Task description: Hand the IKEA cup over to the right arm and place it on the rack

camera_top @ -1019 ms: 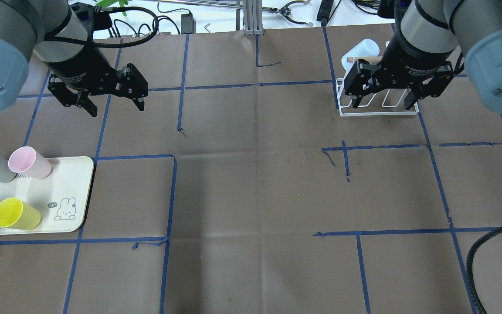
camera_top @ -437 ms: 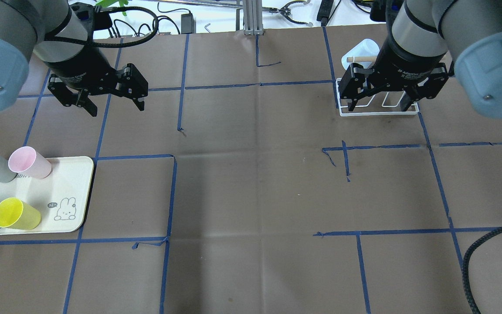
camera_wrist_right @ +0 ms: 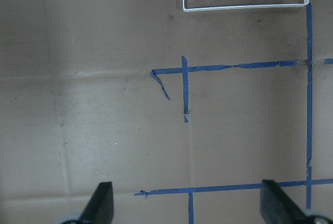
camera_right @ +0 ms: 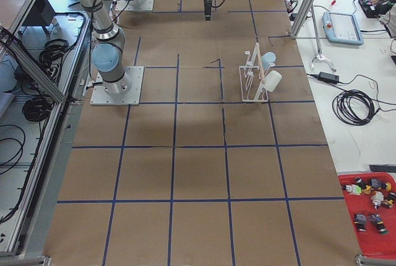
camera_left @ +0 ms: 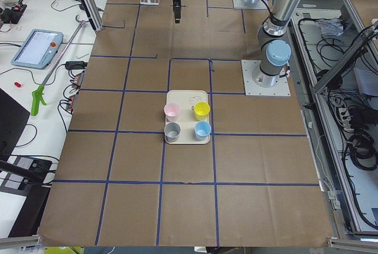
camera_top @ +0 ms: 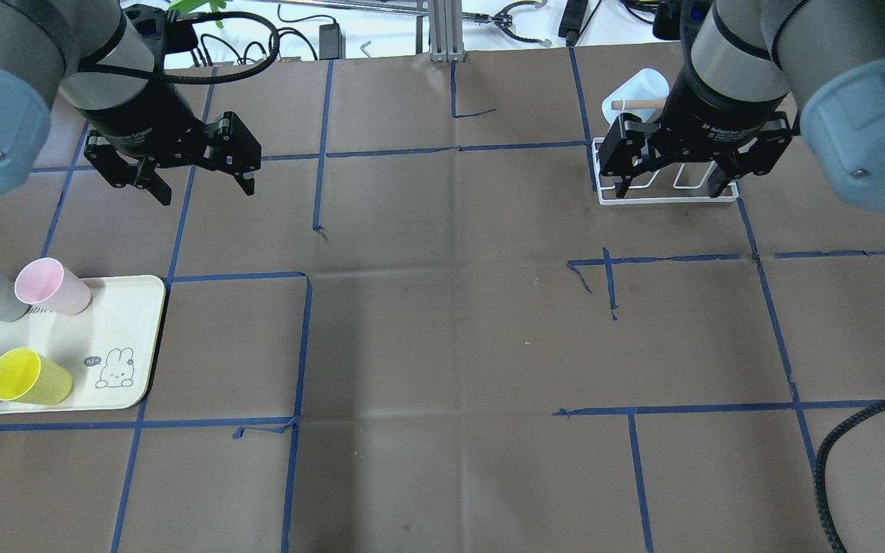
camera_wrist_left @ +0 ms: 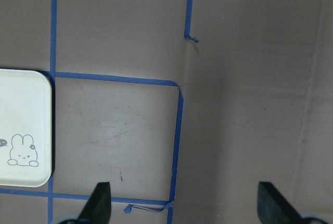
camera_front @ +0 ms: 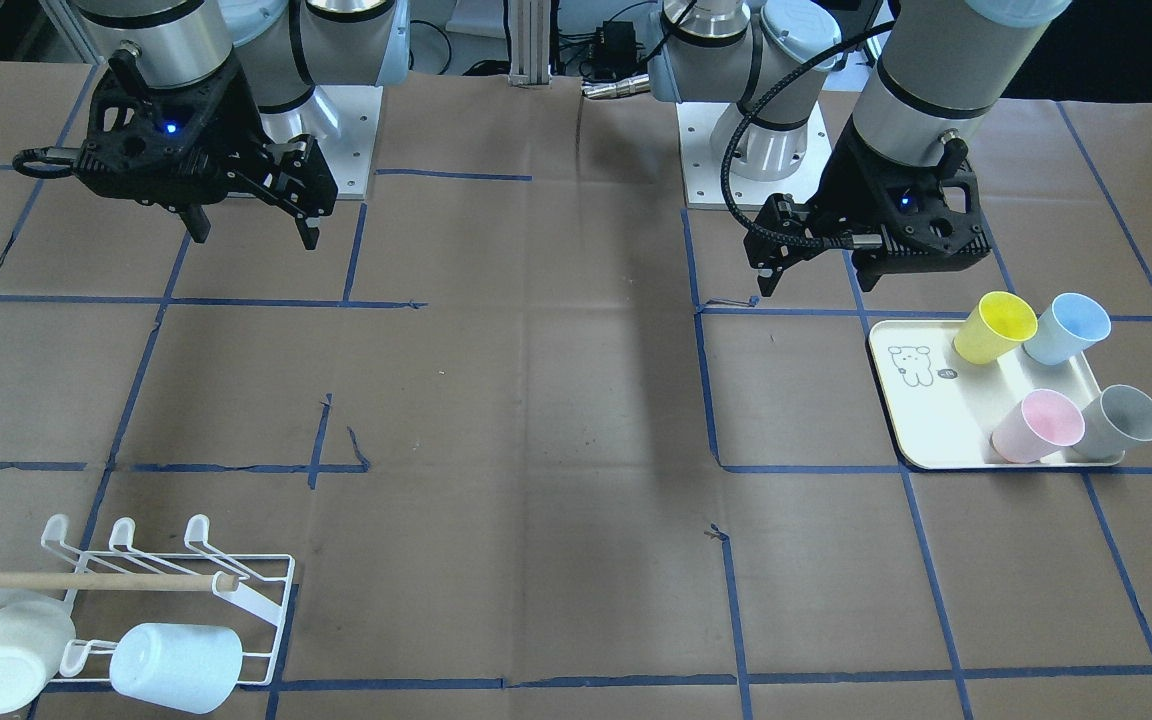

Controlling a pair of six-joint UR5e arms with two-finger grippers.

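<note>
Right gripper (camera_front: pixel 254 234) spread wide and empty, rack (camera_front: pixel 86 580) well apart beyond it, left gripper (camera_top: pixel 206 194) likewise wide, empty

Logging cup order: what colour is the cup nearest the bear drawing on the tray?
Yellow; the cup shows best in the front-facing view.

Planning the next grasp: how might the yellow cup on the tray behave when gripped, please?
The yellow cup looks thin-walled and hollow, so probably light. Its smooth, tapered sides may slip. Standing upright on the tray, it could tip if nudged sideways.
</note>
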